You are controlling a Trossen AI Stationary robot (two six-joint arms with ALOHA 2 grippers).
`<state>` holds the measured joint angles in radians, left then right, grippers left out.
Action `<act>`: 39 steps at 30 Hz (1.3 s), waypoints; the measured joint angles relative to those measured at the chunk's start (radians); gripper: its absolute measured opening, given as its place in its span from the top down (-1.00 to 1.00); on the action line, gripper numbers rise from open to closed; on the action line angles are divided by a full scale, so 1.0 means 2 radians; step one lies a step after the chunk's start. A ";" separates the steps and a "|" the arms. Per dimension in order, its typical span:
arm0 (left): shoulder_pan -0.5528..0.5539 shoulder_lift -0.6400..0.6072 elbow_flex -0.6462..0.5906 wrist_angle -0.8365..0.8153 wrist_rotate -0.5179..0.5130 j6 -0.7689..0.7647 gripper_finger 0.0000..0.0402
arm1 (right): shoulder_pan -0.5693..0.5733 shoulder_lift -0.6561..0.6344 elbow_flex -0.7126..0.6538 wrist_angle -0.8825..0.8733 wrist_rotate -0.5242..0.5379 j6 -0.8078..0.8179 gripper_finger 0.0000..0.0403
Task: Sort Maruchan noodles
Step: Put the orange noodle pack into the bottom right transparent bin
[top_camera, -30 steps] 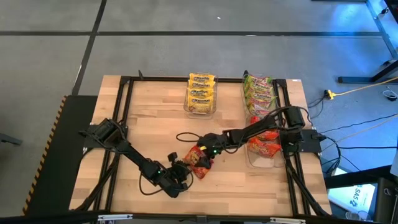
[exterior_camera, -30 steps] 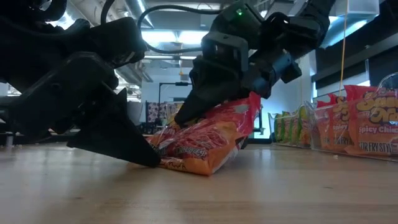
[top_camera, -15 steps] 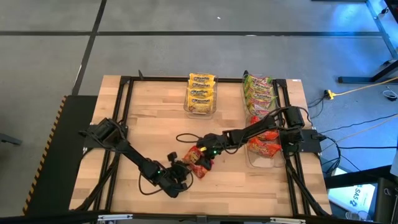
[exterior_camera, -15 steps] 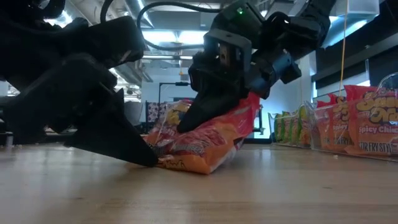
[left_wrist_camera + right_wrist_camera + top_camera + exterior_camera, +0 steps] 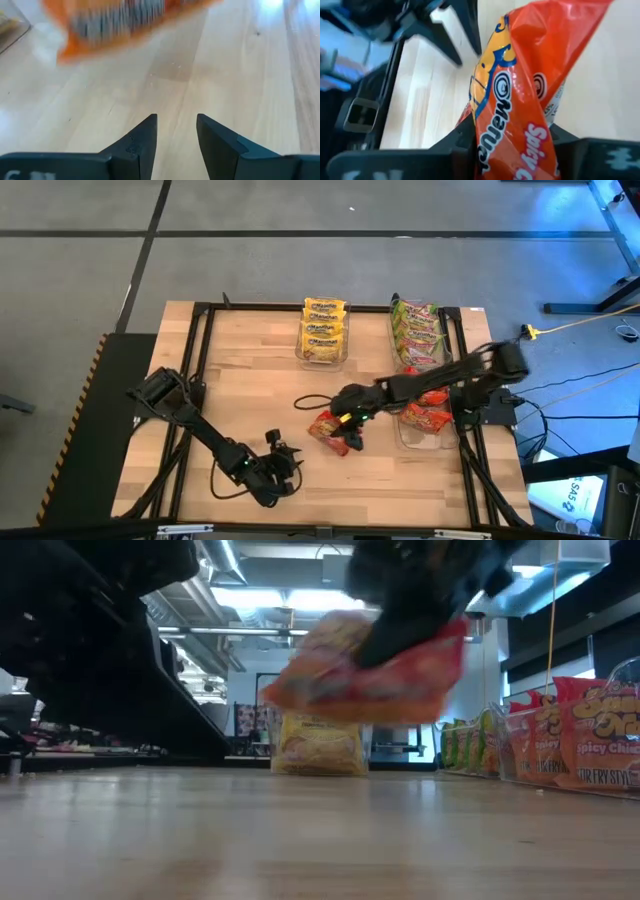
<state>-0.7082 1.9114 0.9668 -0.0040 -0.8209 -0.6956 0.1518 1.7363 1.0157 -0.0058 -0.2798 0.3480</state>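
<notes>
I see the red-orange noodle packet now hanging clear above the tabletop, where a second ago it lay pressed against the wood. My right tool has closed on it; in the right wrist view the packet is pinched between the two dark fingers. The left tool has risen a little and sits apart from the packet, its fingers a narrow gap apart, holding nothing. Behind, yellow packets, green packets and other red-orange packets fill the clear bins.
</notes>
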 joint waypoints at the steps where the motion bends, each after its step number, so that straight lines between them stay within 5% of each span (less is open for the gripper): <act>1: -0.001 0.000 0.000 0.001 -0.004 0.000 0.34 | 0.001 -0.021 0.000 -0.031 0.000 -0.007 0.55; 12: 0.001 0.000 0.000 -0.001 -0.008 0.000 0.34 | 0.024 -0.248 0.000 -0.321 0.087 -0.028 0.55; 20: 0.009 0.000 0.000 0.005 -0.013 0.000 0.34 | 0.086 -0.362 0.000 -0.471 0.118 0.077 0.55; 26: 0.014 0.000 0.000 0.006 -0.013 0.000 0.34 | 0.149 -0.387 -0.020 -0.547 0.148 0.138 0.54; 39: 0.019 0.000 0.001 0.011 -0.013 0.000 0.34 | 0.184 -0.375 -0.143 -0.512 0.157 0.168 0.53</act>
<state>-0.6693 1.9114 0.9680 0.0174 -0.8474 -0.6953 0.5205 0.9863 0.7300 -1.0306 0.0334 0.6840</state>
